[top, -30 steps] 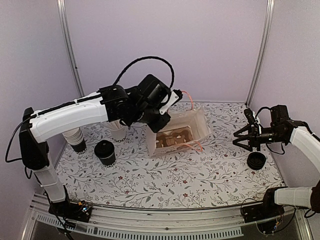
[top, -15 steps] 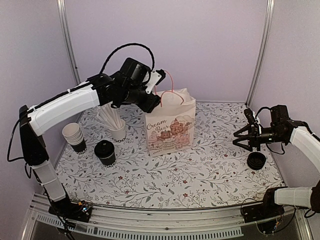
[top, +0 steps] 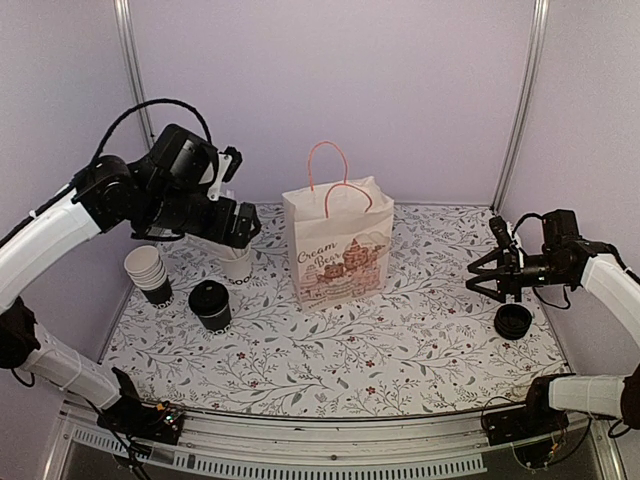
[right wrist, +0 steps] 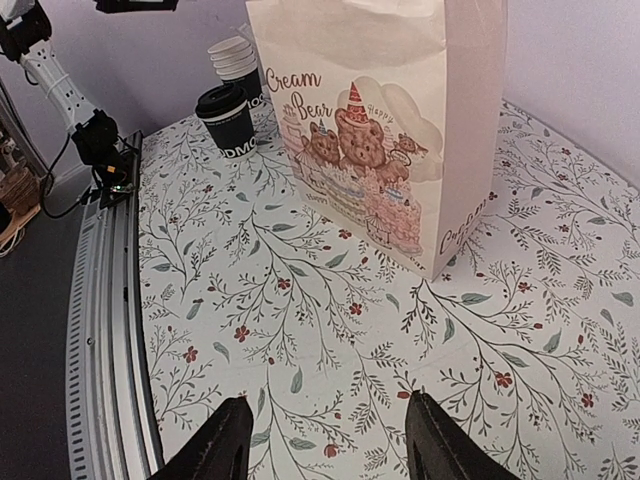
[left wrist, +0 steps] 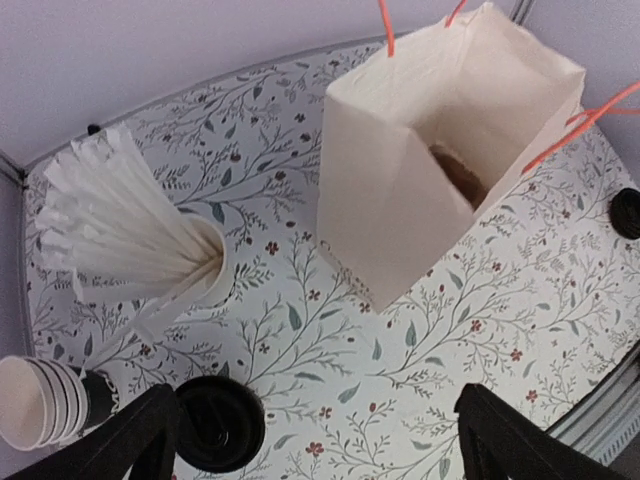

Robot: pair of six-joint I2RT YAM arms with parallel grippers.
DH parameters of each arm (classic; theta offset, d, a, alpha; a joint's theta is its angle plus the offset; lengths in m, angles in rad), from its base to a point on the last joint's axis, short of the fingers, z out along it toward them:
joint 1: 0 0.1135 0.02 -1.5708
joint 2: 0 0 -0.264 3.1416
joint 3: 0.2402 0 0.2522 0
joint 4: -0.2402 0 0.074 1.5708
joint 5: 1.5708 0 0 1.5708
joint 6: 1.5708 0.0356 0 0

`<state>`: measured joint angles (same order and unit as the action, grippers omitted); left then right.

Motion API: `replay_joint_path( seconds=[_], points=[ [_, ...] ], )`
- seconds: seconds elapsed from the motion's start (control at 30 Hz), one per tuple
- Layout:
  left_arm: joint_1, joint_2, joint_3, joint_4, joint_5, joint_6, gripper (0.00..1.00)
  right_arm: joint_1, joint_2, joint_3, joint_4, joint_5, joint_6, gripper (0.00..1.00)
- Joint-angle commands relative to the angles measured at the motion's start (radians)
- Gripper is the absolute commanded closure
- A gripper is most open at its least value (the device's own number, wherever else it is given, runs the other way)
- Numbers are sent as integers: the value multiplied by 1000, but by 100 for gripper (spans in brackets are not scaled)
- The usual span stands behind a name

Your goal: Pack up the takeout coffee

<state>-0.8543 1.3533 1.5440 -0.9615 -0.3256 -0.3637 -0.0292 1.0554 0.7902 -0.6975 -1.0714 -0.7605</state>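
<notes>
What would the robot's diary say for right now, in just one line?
bag: upright, open | takeout coffee: on table, not packed | left gripper: open, empty | right gripper: open, empty

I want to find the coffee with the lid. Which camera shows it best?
Right wrist: the takeout coffee stands side-on, lid and body clear. Top external shows it small; left wrist just its lid.

We record: one white paper bag (left wrist: 395, 215) (mouth open, orange handles); one holder of wrapped straws (left wrist: 135, 240) beside it; the takeout coffee (left wrist: 220, 425), lidded; stacked lidless cups (left wrist: 45, 400).
</notes>
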Motion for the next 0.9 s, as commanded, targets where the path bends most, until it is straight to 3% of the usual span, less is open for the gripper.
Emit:
replay_joint_path(
  seconds=[0.0,0.17,0.27,0.5,0.67,0.87],
  points=[
    [5,-69,-168,-182,31,-243,0,4,-5,-5,-22,-18,-22,45],
    [53,-99,-294,-149,81,-224,0,9,-9,-5,-23,-16,-25,45],
    [79,-92,-338,-133,37,-217,0,9,-17,-6,-22,-13,-22,45],
    [236,-77,-451,-82,52,-207,3,9,-21,-6,-25,-15,-25,45],
    [278,-88,-470,0,116,-172,12,9,-17,-6,-27,-12,-29,45],
    [310,-51,-468,30,138,-145,15,9,-16,-6,-27,-7,-30,44]
  ],
)
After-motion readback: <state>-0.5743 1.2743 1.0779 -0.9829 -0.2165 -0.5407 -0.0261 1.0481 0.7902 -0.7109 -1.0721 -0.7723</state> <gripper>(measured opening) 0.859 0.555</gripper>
